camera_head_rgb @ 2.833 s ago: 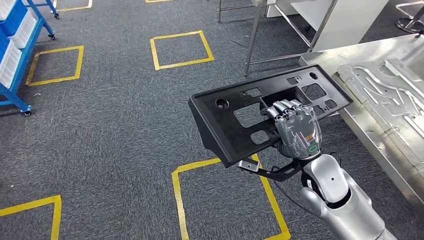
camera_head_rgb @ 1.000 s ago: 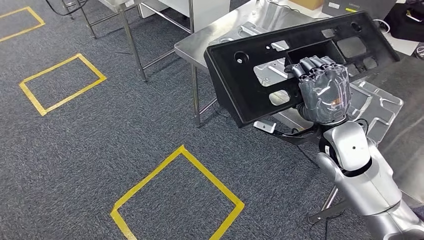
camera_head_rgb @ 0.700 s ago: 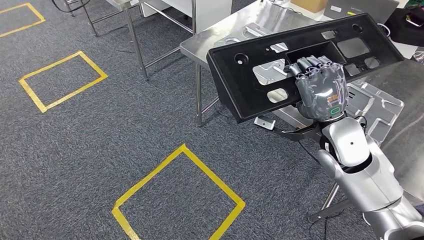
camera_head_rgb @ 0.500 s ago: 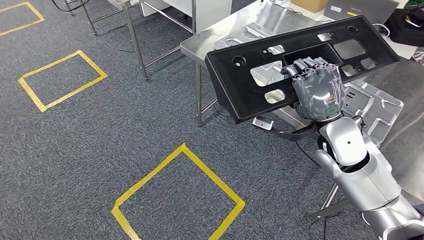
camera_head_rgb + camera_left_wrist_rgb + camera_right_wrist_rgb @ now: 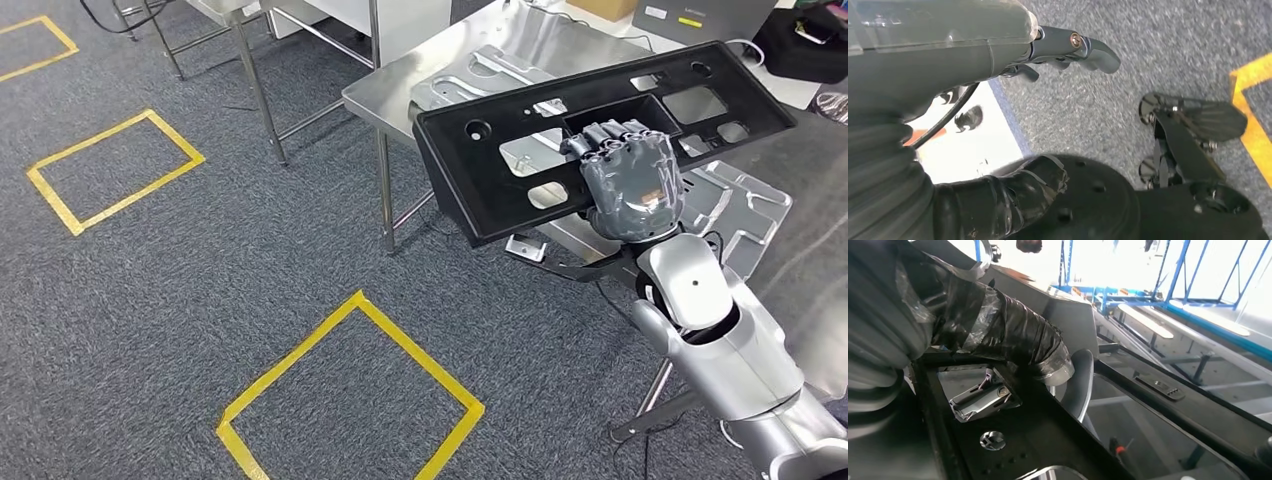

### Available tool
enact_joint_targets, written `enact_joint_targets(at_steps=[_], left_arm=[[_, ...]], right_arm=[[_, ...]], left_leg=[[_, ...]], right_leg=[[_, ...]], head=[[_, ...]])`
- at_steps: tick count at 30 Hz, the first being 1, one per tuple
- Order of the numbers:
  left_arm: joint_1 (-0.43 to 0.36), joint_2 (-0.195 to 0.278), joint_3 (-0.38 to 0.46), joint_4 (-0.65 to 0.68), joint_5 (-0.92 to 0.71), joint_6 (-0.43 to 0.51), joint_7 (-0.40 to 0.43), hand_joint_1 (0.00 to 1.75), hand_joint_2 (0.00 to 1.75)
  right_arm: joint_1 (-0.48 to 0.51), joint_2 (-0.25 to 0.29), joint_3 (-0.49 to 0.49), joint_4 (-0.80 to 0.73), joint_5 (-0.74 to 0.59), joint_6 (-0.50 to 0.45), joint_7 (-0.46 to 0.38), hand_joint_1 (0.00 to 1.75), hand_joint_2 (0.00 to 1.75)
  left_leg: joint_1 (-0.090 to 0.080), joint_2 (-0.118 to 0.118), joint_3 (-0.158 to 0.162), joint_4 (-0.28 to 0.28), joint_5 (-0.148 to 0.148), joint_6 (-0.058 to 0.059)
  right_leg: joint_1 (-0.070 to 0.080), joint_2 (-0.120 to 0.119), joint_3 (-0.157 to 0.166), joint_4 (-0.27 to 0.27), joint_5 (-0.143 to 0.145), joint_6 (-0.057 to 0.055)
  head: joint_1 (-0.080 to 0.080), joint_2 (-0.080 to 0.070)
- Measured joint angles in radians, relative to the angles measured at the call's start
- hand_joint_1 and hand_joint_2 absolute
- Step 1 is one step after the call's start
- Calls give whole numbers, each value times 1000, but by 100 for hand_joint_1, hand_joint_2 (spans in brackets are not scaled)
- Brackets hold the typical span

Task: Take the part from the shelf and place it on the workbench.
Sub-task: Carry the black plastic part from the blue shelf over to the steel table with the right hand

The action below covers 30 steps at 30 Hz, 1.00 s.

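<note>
1. Over the workbench [image 5: 400,85] corner, my right hand [image 5: 625,180] grips the black part [image 5: 500,180], fingers curled through its middle opening.
2. Part is tilted, held in the air above a metal panel [image 5: 735,205] on the bench.
3. Left hand [image 5: 998,50] hangs over carpet; I cannot tell its finger state.

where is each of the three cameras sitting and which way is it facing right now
Head view: high on the body, looking forward and down at grey carpet with yellow tape squares and the steel workbench; the silver right arm shows, its right hand gripping the long black plastic panel with cutouts.
Left wrist view: behind the hanging left hand, facing the carpet.
Right wrist view: behind the right hand, facing along the panel toward blue shelving.
Shared: head and right wrist views both show the hand on the panel.
</note>
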Motion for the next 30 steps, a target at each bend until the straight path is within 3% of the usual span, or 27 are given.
enact_joint_targets(at_steps=[4, 6, 8, 9, 10, 12, 14, 15, 18, 20, 23, 24, 25, 26, 28, 30], left_arm=[[-1, 0, 1, 0, 0, 0, 0, 0, 175], [-2, 0, 2, 0, 0, 0, -1, 0, 175], [-2, 0, 2, 0, 0, 0, -1, 0, 175], [-1, 0, 2, 0, 0, 0, -1, 0, 175], [0, 0, 2, 0, 0, 0, 0, 0, 175], [2, 0, 2, 0, -1, 0, 0, 0, 175], [3, 1, 4, 0, -1, 0, 0, 0, 175], [2, 2, 5, 0, -1, 0, 0, 0, 175], [-2, 2, 5, 0, 0, -2, 0, 0, 175], [-1, 1, 6, 0, 0, -3, 0, 0, 175], [0, 0, 7, 0, 0, -3, 0, 0, 175], [-1, 0, 7, 0, -1, -3, 0, 0, 175], [-1, 0, 7, 0, -1, -3, 0, 0, 175], [-1, 0, 7, 0, -1, -3, 0, 0, 175], [1, -1, 7, 0, -1, -3, 0, 0, 175], [1, -1, 7, 0, -1, -3, 0, 0, 175]], right_arm=[[3, -1, 1, 3, -3, 0, 3, 175, 175], [1, -1, 1, 3, -4, 1, 3, 175, 175], [1, 0, 2, 3, -5, 2, 3, 175, 175], [2, 0, 2, 3, -5, 3, 3, 175, 175], [3, 0, 3, 3, -6, 4, 3, 175, 175], [3, 0, 3, 3, -7, 7, 3, 175, 175], [3, 1, 3, 4, -8, 13, 3, 175, 175], [4, 1, 3, 4, -8, 16, 4, 175, 175], [6, 2, 3, 5, -10, 20, 5, 175, 175], [4, 0, 3, 4, -11, 20, 5, 175, 175], [4, 0, 4, 6, -12, 24, 6, 175, 175], [6, 0, 4, 8, -12, 28, 7, 175, 175], [8, 0, 4, 10, -12, 31, 8, 175, 175], [9, 0, 4, 12, -13, 34, 8, 175, 175], [9, 1, 4, 15, -16, 36, 10, 175, 175], [9, 0, 4, 17, -20, 38, 12, 175, 175]], left_leg=[[4, -1, -4, 23, -22, -19], [6, -3, -51, 119, -70, -24], [5, -4, -127, 252, -114, -23], [4, -4, -153, 287, -114, -20], [2, -5, -161, 286, -94, -14], [-7, -9, -127, 180, -13, 5], [-17, -15, -78, 63, 37, 26], [-20, -18, -65, 33, 41, 31], [-20, -17, -47, 2, 40, 33], [-13, -14, -26, -26, 46, 34], [-11, -12, -11, -37, 43, 38], [-11, -12, -8, -35, 39, 38], [-10, -12, -5, -31, 33, 37], [-9, -12, 0, -27, 26, 35], [-9, -12, 8, -17, 10, 26], [-11, -12, 8, -5, -3, 14]], right_leg=[[4, 7, 4, 2, -8, -34], [7, 7, 12, 1, -12, -47], [13, 8, 15, 1, -16, -56], [17, 10, 17, 2, -19, -59], [21, 12, 21, 2, -21, -62], [27, 17, 31, 1, -28, -65], [30, 21, 37, 0, -34, -61], [29, 22, 37, -1, -36, -58], [25, 22, 43, -12, -37, -42], [25, 18, 33, 17, -57, -33], [19, 14, -58, 179, -118, -18], [16, 14, -87, 221, -123, -13], [12, 12, -100, 229, -107, -9], [9, 10, -94, 199, -74, -5], [6, 2, -47, 83, -1, -2], [11, -2, -13, 8, 18, -11]], head=[[0, 0], [-1, 0], [-1, 0], [-1, 0], [-1, 0], [-1, 0], [0, 0], [0, 0], [0, 0], [1, 0], [1, 0], [1, 0], [1, 0], [1, 0], [1, 0], [1, 0]])
